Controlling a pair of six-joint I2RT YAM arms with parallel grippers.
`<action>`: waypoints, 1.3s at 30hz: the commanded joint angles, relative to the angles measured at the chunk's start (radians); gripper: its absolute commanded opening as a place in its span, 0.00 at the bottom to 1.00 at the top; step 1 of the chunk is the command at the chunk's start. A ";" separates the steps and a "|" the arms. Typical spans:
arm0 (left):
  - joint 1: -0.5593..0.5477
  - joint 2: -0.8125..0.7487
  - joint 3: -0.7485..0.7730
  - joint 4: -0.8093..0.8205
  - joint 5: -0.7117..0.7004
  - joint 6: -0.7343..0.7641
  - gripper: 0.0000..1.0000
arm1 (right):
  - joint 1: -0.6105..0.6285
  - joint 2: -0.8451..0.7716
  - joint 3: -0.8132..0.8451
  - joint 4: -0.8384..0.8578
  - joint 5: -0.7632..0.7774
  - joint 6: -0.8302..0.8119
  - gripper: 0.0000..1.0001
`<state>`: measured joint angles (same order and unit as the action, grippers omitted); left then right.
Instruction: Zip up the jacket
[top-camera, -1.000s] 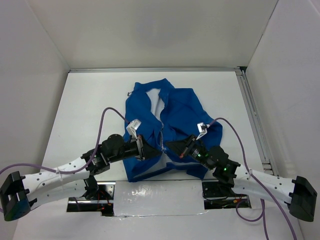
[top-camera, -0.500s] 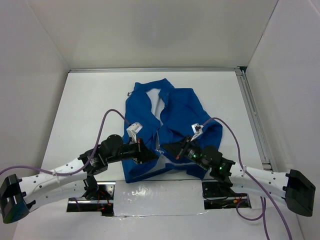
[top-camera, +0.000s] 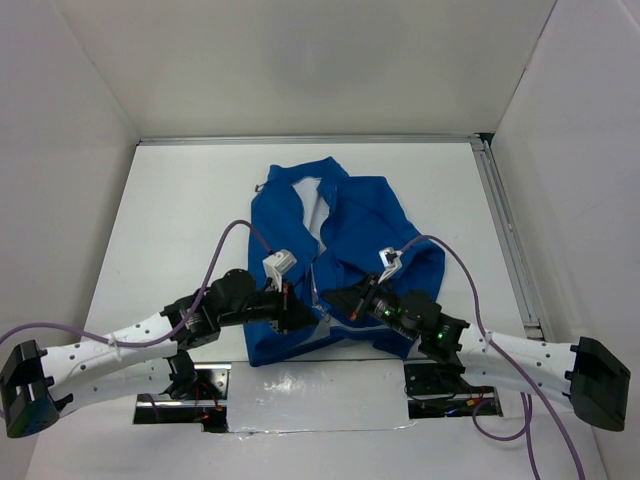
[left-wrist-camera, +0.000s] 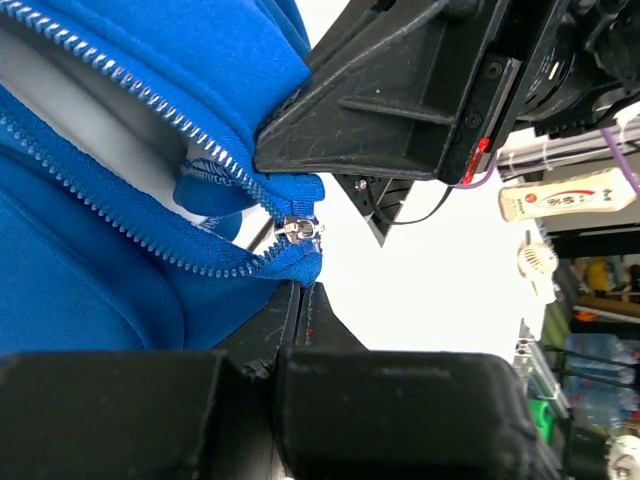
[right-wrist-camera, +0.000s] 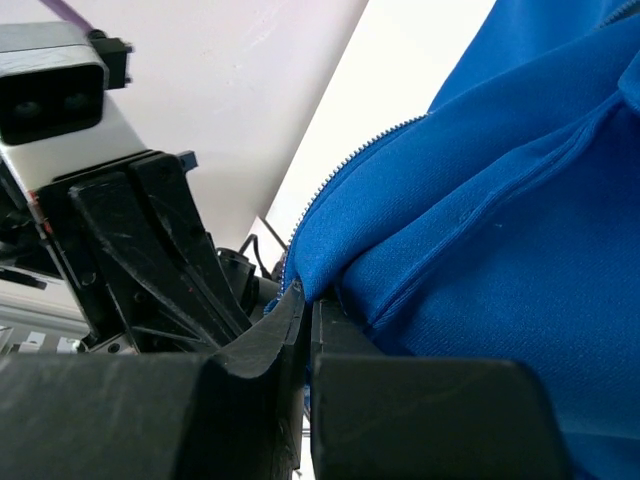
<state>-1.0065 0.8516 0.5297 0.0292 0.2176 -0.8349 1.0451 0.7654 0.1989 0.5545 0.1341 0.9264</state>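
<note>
While the table (top-camera: 180, 200) carries it, the jacket (top-camera: 370, 215) lies spread just beyond both hands, collar at the far end and most of the front unzipped. The left hand (top-camera: 303, 314) is fully closed, pinching the bottom corner of the hem. Just beside it and almost touching, the right hand (top-camera: 330, 299) is likewise clamped tight on a fold of blue cloth at the opposite zipper edge. Directly above the left hand's fingertips sits the zipper slider (left-wrist-camera: 298, 230), where the two rows of teeth (left-wrist-camera: 120, 75) meet before splaying apart farther out.

Neither hand seems to hold the slider itself, only fabric near it. A pull from here could therefore bunch the cloth rather than run the slider. It could also tug the thin hem out of the pinch, or draw one row of teeth back out. With the hands this close, a small sideways move might knock them together.
</note>
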 joint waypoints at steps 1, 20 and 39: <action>-0.058 -0.005 0.042 -0.046 0.141 0.045 0.00 | -0.017 -0.021 0.062 -0.008 0.136 -0.003 0.00; -0.116 0.070 0.058 -0.098 0.223 0.079 0.00 | -0.233 -0.005 0.111 -0.039 0.055 0.052 0.00; -0.083 0.230 0.199 -0.192 -0.014 -0.035 0.00 | -0.281 -0.078 0.208 -0.412 -0.120 -0.123 0.08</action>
<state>-1.0817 1.0149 0.6613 -0.0437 0.0818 -0.8425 0.7837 0.7212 0.3336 0.2073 -0.1982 0.8970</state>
